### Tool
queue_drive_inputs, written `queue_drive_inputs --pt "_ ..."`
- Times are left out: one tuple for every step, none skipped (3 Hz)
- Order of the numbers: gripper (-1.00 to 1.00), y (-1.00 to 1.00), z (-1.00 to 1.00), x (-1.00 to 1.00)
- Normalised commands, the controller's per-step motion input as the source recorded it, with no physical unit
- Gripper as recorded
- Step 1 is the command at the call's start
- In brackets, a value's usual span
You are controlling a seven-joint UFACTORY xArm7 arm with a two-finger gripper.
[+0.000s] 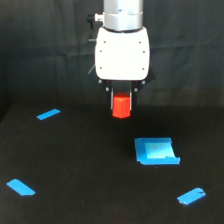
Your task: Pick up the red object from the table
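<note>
1 view only, so depth calls are rough. My pincer (pixel 121 97) hangs straight down under the white wrist housing (pixel 122 55), and its 2 dark fingers (pixel 113 98) sit closed on the red object (pixel 121 107), 1 on each side of its upper part. Block is right between my fingertips, lower half sticking out below them. My read is that it is off the table (pixel 75 165), since its bottom edge shows against the dark band where the table meets the backdrop (pixel 40 45), but I can't confirm the gap from this angle.

Step in hand, as I judge it: lift with the block held. Doing it well means keeping squeeze steady, going straight up, no wrist twist. Grip is only on the top portion, so a jerk could tip it out.

Orientation: block is short and stubby, long axis roughly vertical, in line with my fingers, flat faces up and down. No tilt visible. Can't tell round from hexagonal here.

Outward from me: blue square piece (pixel 156 151) lies below and toward the exterior view's right, well apart. 3 blue tape strips (pixel 48 114) are scattered further out, none near my path up.
</note>
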Motion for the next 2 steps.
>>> queue_drive_inputs --pt "-0.96 0.05 0.13 0.07" --pt "-1.00 0.08 0.13 0.00"
